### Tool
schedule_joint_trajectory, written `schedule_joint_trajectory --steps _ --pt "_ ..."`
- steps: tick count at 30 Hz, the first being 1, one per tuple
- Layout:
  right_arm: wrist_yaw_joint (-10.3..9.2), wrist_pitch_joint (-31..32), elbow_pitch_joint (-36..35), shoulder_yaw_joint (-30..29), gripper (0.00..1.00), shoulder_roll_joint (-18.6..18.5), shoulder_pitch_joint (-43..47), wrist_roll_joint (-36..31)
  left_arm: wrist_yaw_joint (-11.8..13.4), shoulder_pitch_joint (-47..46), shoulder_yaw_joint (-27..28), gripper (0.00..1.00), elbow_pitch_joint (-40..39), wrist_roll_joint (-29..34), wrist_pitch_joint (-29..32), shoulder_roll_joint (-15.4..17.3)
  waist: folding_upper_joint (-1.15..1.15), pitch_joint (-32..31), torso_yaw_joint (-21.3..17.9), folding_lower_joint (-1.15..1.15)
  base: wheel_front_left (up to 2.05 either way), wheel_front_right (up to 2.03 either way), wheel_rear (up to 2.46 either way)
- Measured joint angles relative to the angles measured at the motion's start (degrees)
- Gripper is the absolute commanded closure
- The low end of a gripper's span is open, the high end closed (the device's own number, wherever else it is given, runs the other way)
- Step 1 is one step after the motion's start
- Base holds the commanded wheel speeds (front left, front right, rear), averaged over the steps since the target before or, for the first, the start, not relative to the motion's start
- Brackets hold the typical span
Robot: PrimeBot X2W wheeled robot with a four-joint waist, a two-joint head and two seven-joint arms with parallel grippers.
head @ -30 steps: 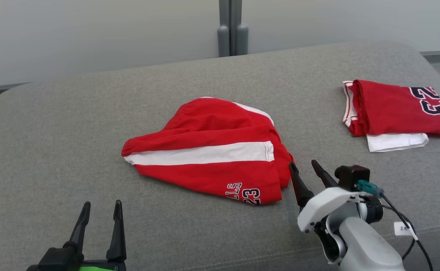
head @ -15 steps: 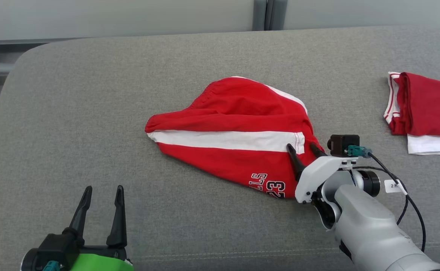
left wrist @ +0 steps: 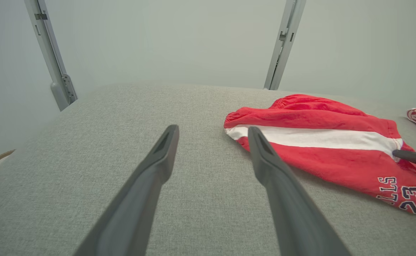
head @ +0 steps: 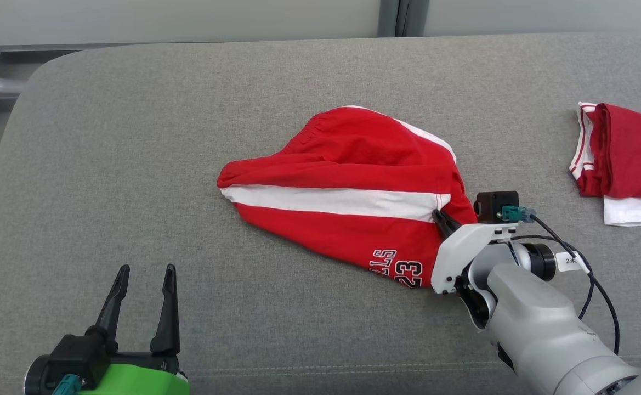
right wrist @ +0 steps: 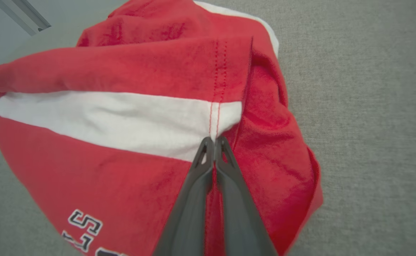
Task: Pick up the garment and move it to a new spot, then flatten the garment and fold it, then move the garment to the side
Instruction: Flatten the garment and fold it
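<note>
The garment (head: pixel 347 186) is a pair of red shorts with a white stripe and "23" lettering, lying crumpled in the middle of the grey cushion (head: pixel 188 109). My right gripper (head: pixel 445 218) is shut on the garment's hem at its right end, where the white stripe stops. In the right wrist view the right gripper (right wrist: pixel 214 142) has its fingertips pressed together on a pinch of garment (right wrist: pixel 122 117) fabric. My left gripper (head: pixel 143 272) stands open above the cushion at the lower left, apart from the cloth. The left gripper (left wrist: pixel 213 137) frames bare cushion, with the garment (left wrist: pixel 318 142) off to the right.
A second red and white folded garment (head: pixel 627 159) lies at the cushion's right edge. A grey wall with metal posts (head: pixel 394 16) runs behind the cushion. A cable (head: pixel 589 274) hangs from the right wrist.
My right gripper has moved onto the garment's right hem and its fingers have shut on the cloth. The head camera has shifted, sliding the scene rightward. The left gripper stays open.
</note>
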Motion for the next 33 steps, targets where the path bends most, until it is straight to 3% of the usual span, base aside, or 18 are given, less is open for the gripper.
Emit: schedule_joint_trajectory --steps 6,10,16,20,21,22,28,33 --pt "0.0 -0.32 1.22 -2.81 1.0 0.02 -1.49 -3.11 0.0 0.41 0.65 0.0 -0.18 0.23 0.0 -0.07 0.0 -0.77 -1.28 0.0 0.0 0.0 0.0" --pt "0.01 -0.32 1.58 -7.88 1.0 -0.46 -2.03 -8.44 0.0 0.74 0.66 0.0 -0.33 0.54 0.0 -0.3 0.0 -1.16 -2.43 0.0 0.0 0.0 0.0" --pt "0.0 -0.33 1.05 -16.73 1.0 -4.65 -0.57 -16.05 0.0 1.01 0.57 0.0 -0.38 0.63 0.0 -0.52 0.0 -1.66 -3.6 0.0 0.0 0.0 0.0" --pt "0.0 -0.33 0.7 -21.37 1.0 -3.78 1.28 -21.84 0.0 1.02 -0.78 0.0 0.23 0.62 0.0 -0.47 0.0 -1.7 -3.89 0.0 0.0 0.0 0.0" --pt "0.0 -0.33 0.64 -22.14 0.18 -3.43 1.55 -22.69 0.0 1.02 -1.0 0.0 0.38 0.62 0.0 -0.44 0.0 -1.72 -3.87 0.0 0.0 0.0 0.0" --pt "0.0 -0.33 0.58 -22.98 0.0 -3.13 1.87 -23.6 0.0 1.01 -1.3 0.0 0.53 0.6 0.0 -0.4 0.0 -1.77 -3.85 0.0 0.0 0.0 0.0" --pt "0.01 -0.33 -2.79 -28.24 0.0 -2.16 3.76 -29.1 0.0 0.99 -1.76 0.0 1.22 0.55 0.0 -0.19 0.0 -2.55 -4.01 0.0 0.0 0.0 0.0" --pt "0.0 -0.34 -10.05 -32.78 0.0 -1.67 6.45 -33.55 0.0 1.25 -1.36 0.0 1.63 0.8 0.0 -0.33 0.0 -3.79 -4.81 0.0 0.0 0.0 0.0"
